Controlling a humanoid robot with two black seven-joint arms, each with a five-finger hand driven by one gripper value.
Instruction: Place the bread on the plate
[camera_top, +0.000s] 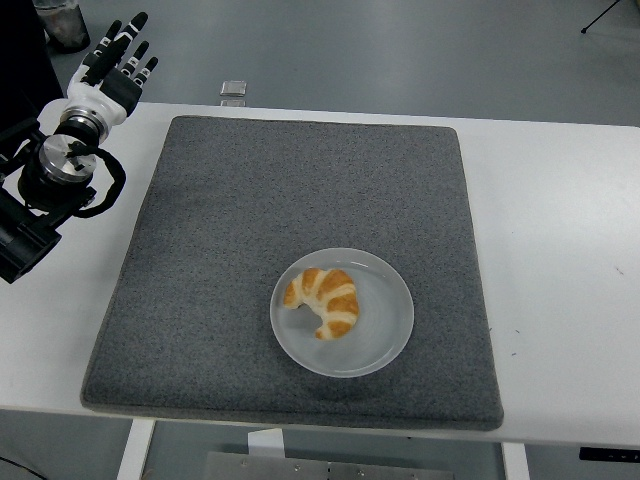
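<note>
Head view: nearest the camera runs the edge of the white table (560, 330), and on it lies a grey mat (250, 230) that covers most of the middle. On the mat's near half, well to the right of the left hand and much nearer the camera, sits a pale round plate (385, 345). The bread (323, 298), a croissant, lies on the plate's left half, inside the rim. It is curved like a crescent: its long axis runs from the upper left to the lower right, one tip points left toward the plate's edge, the other tip points down toward the near rim, and the hollow of the curve faces the near left. Pale bands cross its golden crust.

Farther back and far to the left, the black left arm comes in over the table's left edge, off the mat. The left hand (112, 62) is raised above the far left corner of the table, its fingers (137, 19) straight and spread, holding nothing. Just right of the hand, beyond the mat's far edge, a small grey object (234, 89) rests at the table's back.
</note>
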